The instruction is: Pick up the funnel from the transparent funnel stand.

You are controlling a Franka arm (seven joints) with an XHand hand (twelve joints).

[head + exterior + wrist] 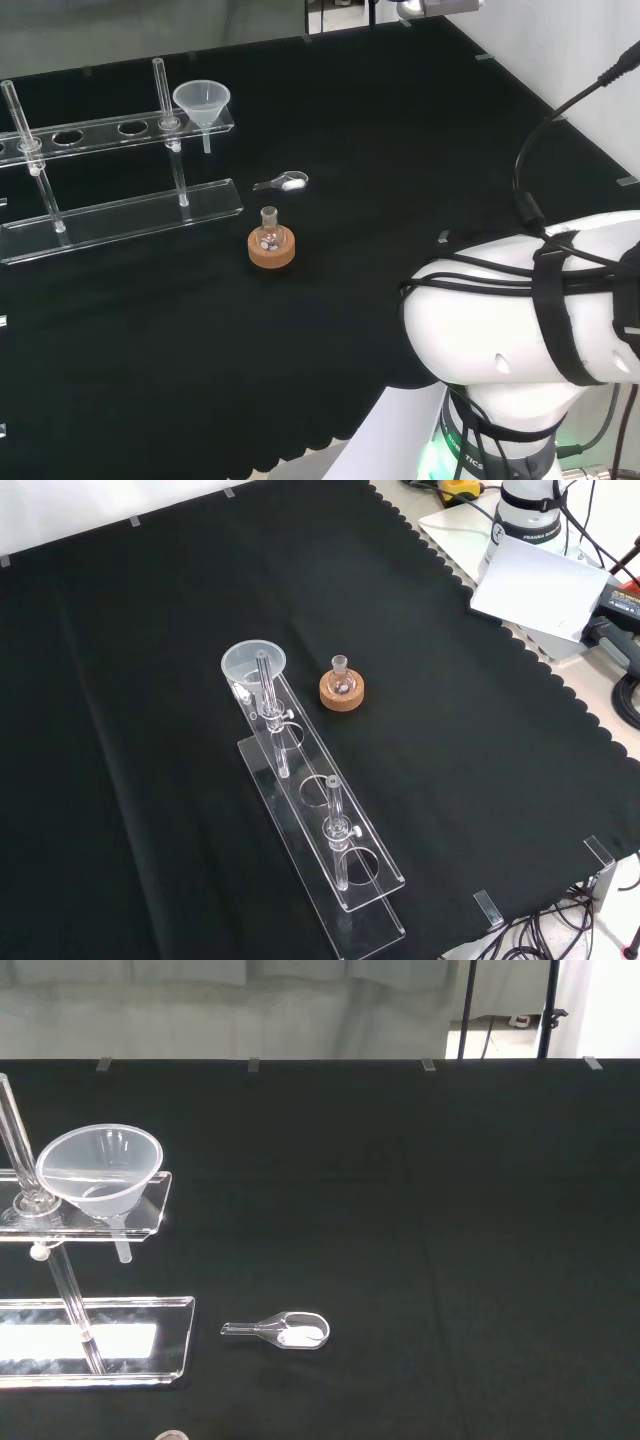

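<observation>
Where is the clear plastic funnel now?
The clear plastic funnel sits in the transparent stand's right end hole in the head view, behind the small flask on its cork ring.

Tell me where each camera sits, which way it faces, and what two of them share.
Head view: behind and above the base, looking over the white arm links at the bench.
Front view: opposite the arm, looking down on the cloth; arm base at top right.
Wrist view: low, facing across the cloth.
Shared: funnel in the stand.

white arm — links bent, cables strapped on
</observation>
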